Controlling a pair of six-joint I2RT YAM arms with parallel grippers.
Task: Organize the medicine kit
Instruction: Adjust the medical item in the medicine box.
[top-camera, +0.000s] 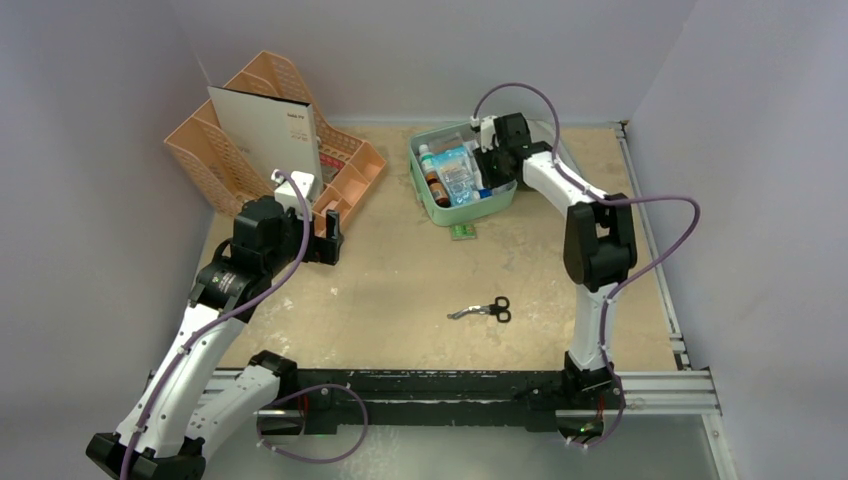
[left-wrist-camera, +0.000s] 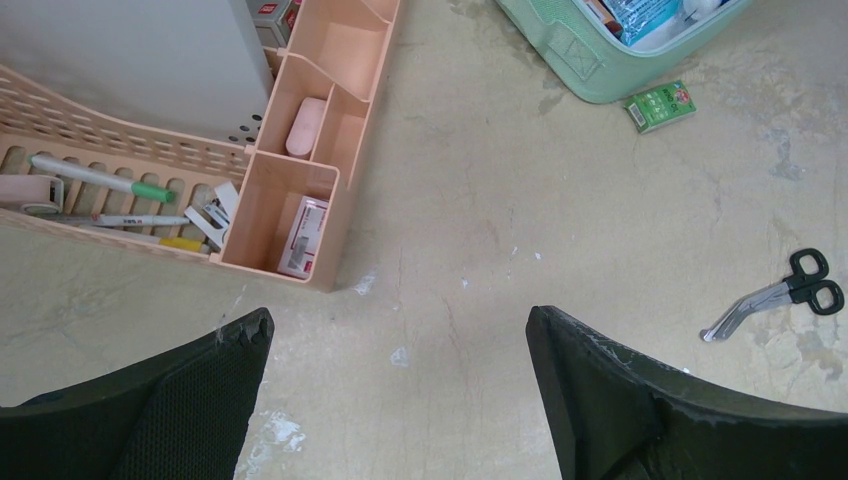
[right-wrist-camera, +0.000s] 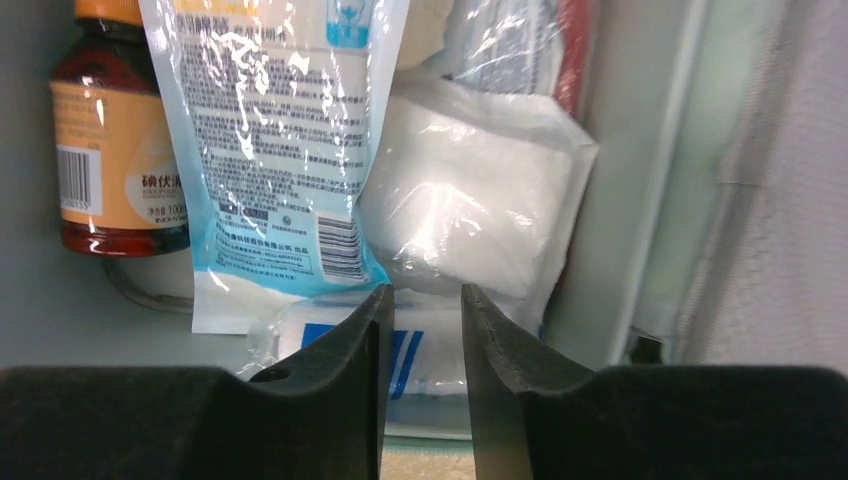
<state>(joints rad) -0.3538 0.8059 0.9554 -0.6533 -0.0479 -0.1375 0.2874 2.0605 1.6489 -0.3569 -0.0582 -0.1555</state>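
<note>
Toward the back of the table (top-camera: 400, 275), right of centre, the medicine kit (top-camera: 482, 212) lies open, a mint-green case with its contents exposed. The right gripper (top-camera: 492, 166) reaches down into it from the kit's right side. Its wrist camera shows the right gripper (right-wrist-camera: 425, 300) with its fingers a narrow gap apart and nothing pinched between them. They hover just over a blue-and-white packet (right-wrist-camera: 310, 335). Beyond the tips lie a clear pouch printed in blue (right-wrist-camera: 280, 130), a white gauze pack (right-wrist-camera: 470, 210) beside it, and a brown bottle with an orange label (right-wrist-camera: 115, 150) on its side at the left.

At the left rear stands a peach desk organizer (top-camera: 225, 170) with a white board (top-camera: 265, 125) propped in it. The left gripper (top-camera: 330, 238) hangs just in front of the organizer's near corner. From its wrist camera, the left gripper (left-wrist-camera: 398, 320) has its fingers spread wide over bare tabletop and holds nothing. That view also shows the organizer (left-wrist-camera: 335, 50), where a green-capped marker (left-wrist-camera: 95, 178) lies in the slotted tray, and a corner of the kit (left-wrist-camera: 590, 75).

A small green box (top-camera: 463, 231) rests on the table just in front of the kit. Black-handled scissors (top-camera: 485, 310) lie well apart, near the middle.
</note>
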